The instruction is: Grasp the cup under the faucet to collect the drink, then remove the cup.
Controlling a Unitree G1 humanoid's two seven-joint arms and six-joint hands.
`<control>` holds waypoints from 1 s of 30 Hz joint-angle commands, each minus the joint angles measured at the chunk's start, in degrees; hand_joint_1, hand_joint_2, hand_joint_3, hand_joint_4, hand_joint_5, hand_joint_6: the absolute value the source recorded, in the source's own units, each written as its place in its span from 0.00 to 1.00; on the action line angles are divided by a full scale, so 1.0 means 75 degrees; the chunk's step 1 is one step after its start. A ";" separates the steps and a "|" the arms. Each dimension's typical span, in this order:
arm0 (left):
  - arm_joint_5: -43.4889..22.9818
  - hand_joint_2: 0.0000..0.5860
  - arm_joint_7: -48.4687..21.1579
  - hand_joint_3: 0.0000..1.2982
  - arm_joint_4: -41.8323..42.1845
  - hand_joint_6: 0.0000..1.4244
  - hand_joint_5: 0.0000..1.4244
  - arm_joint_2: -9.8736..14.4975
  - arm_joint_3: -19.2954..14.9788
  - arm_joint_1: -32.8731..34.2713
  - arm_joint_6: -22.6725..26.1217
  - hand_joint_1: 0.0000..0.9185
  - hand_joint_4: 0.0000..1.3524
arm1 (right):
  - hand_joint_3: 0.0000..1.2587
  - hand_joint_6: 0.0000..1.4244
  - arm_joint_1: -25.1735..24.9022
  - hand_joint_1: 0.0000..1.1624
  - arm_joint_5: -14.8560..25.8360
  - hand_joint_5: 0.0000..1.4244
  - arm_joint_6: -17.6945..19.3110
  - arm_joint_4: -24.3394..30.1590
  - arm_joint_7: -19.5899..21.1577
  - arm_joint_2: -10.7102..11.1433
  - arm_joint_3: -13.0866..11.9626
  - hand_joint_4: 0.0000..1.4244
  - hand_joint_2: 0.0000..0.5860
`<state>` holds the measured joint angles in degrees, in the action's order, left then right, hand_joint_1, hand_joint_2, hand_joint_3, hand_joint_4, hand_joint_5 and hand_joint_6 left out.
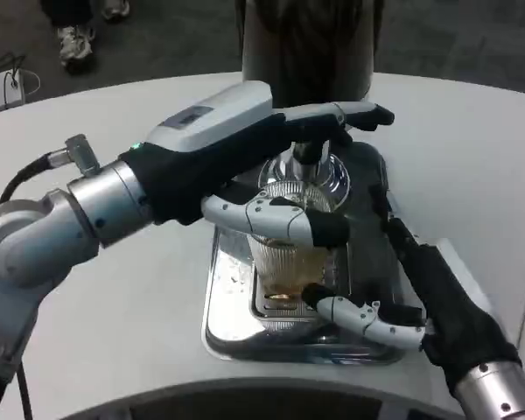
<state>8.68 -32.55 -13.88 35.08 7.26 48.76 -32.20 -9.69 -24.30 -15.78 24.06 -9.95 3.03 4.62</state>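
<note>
Cup (284, 262) stood on the steel drip tray (223, 315) beneath the faucet (308, 157), amber drink partly collected. Left hand (262, 175) was open above its rim; right hand (376, 319) touched its base. Removal remained outstanding.

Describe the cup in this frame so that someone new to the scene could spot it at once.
On the white table sits a shiny metal drip tray under a chrome faucet. On that tray stands the clear ribbed plastic cup, with the left hand open above it and the right hand at its base. It is the only see-through thing there, with amber drink at the bottom.
</note>
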 commanded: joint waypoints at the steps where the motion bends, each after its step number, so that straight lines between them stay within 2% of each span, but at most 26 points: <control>1: 0.0028 0.00 -0.0234 0.13 0.0021 0.18 0.16 0.0190 0.0013 -0.0276 0.0135 0.00 0.11 | 0.00 0.00 -0.0312 0.68 0.0170 0.00 -0.0049 -0.0364 0.0203 -0.0012 0.0078 0.00 0.35; 8: -0.0045 0.00 -0.0208 0.13 0.0215 0.18 0.16 0.0268 -0.0034 -0.0307 0.0259 0.00 0.11 | 0.00 0.00 -0.0723 0.68 0.0321 0.00 -0.0027 -0.0817 0.0385 -0.0030 0.0207 0.00 0.35; 13: -0.0203 0.00 -0.0030 0.13 0.0360 0.18 0.16 0.0214 -0.0251 -0.0467 0.0379 0.00 0.11 | 0.00 0.00 -0.0909 0.68 0.0448 0.00 0.0016 -0.1018 0.0466 -0.0017 0.0254 0.00 0.35; 27: -0.0837 0.01 0.1317 0.14 0.0962 0.20 0.16 -0.0710 -0.1401 -0.1037 0.0627 0.00 0.10 | 0.00 0.00 -0.1143 0.68 0.0856 0.00 0.0091 -0.1285 0.0479 0.0157 0.0317 0.00 0.35; 30: -0.0865 0.02 0.1518 0.14 0.1233 0.20 0.16 -0.0782 -0.1569 -0.1233 0.0698 0.00 0.10 | 0.00 0.00 -0.1137 0.68 0.0923 0.00 0.0102 -0.1296 0.0479 0.0205 0.0314 0.00 0.35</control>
<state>2.67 -22.91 -6.78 29.56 -3.12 41.61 -27.62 -17.79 -18.14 -15.86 14.97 -6.63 4.38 7.03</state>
